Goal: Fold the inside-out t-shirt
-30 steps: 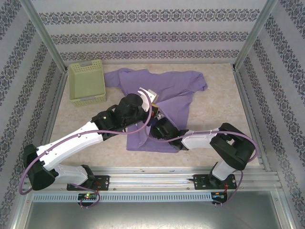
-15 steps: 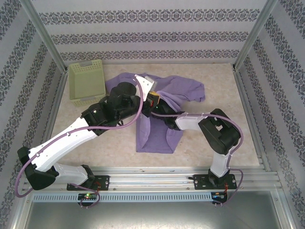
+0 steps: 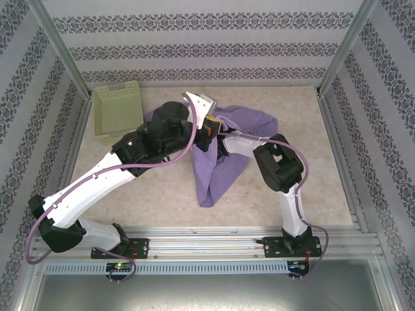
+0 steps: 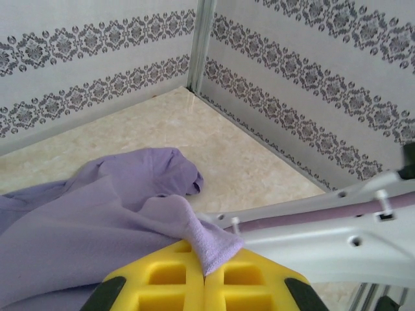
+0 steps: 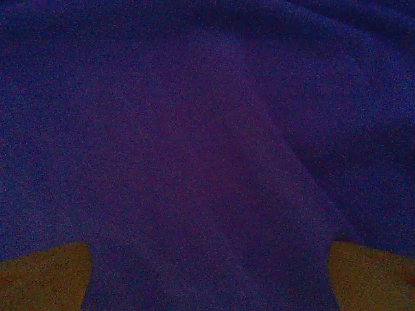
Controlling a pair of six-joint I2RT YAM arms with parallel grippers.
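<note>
The inside-out t-shirt [image 3: 224, 162] is lavender and lies bunched mid-table, with a narrow tongue trailing toward the near edge. In the top view my left gripper [image 3: 206, 122] and right gripper [image 3: 215, 137] meet at the raised upper part of the cloth. In the left wrist view the yellow fingers [image 4: 162, 278] of the left gripper [image 4: 206, 262] are shut on a fold of the t-shirt [image 4: 97, 220]. In the dark right wrist view the t-shirt [image 5: 207, 149] lies right in front of the lens. The right gripper [image 5: 207, 272] is open, its fingertips [image 5: 45, 272] far apart at the bottom corners.
A pale green basket [image 3: 118, 111] stands at the back left, close to the shirt's left sleeve. Patterned walls and metal posts [image 3: 58, 52] enclose the table [image 3: 311, 162]. The right arm's white forearm [image 4: 337, 233] crosses just beyond the left fingers.
Both grippers have moved toward the back wall with the cloth. The shirt's lower part has been drawn from a wide flat panel into a narrow hanging tongue.
</note>
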